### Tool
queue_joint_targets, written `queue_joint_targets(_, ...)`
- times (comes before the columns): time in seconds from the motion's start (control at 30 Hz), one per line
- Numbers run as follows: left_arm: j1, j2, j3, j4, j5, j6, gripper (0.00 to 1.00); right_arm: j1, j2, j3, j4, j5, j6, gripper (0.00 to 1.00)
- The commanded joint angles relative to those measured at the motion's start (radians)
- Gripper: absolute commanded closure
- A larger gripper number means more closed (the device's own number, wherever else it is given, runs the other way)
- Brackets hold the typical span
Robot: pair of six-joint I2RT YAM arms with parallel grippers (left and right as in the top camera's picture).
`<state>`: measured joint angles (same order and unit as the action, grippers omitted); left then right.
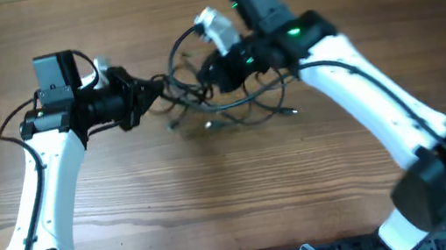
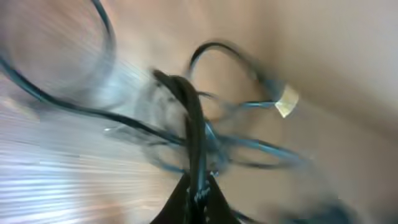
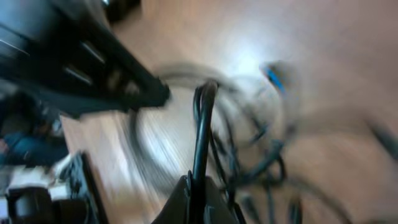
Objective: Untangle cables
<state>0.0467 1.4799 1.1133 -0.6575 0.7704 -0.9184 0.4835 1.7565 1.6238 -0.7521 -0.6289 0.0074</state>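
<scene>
**Position.** The cables hang as one loose tangle of thin black cords above the worktop, in the gap between the two arms and toward the far side of the wooden surface. The left arm reaches in from the left and the right arm from the right. Both tool ends meet the tangle at its upper edge.

**Left jaws.** Fully closed, no gap showing. In the left wrist view one black strand comes out from between them, so they are pinching a cord of the tangle.

**Right jaws.** Also closed tight. The right wrist view shows a black strand rising straight out of the pinch. The picture is blurred, so I cannot tell which cord of the bundle it is.

**Why held this way (judgement).** Each arm grips a different point of the same clump. That looks like a set-up for drawing the two grips apart so the loops slide open. The grips sit close together, leaving slack cord draped below them.

**Orientation.**
- From overhead, the tangle is wider left to right than front to back, so its long axis runs roughly along the line between the two pinches.
- Each held strand leaves its jaws lengthwise, straight ahead, then curls into loops.
- A pale plug end lies off to the right of the left-hand strand. Its heading is too blurred to read.
- Loose ends trail along the near edge of the clump.
</scene>
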Motion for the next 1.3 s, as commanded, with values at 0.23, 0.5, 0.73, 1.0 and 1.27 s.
queue_joint_targets(0.23, -0.077, 0.084, -0.003, -0.1, -0.436, 0.052, 0.96, -0.132, -0.335, 0.013, 0.053, 0.468, 0.424, 0.96)
queue_joint_targets(0.5, -0.077, 0.084, -0.003, -0.103, -0.436, 0.052, 0.96, -0.244, -0.272, 0.012, -0.188, 1.102, 0.624, 0.96)
queue_joint_targets(0.73, -0.085, 0.085, -0.003, -0.103, -0.439, 0.078, 0.96, -0.386, -0.247, 0.012, -0.159, 0.521, 0.418, 0.96)
queue_joint_targets(1.0, -0.091, 0.076, -0.003, 0.145, -0.062, 0.209, 0.96, -0.358, -0.189, 0.002, -0.18, -0.041, -0.005, 0.87)
queue_joint_targets(1.27, -0.091, -0.018, -0.003, 1.05, 0.543, -0.241, 0.95, -0.269, -0.189, 0.002, -0.141, -0.054, -0.032, 0.56)
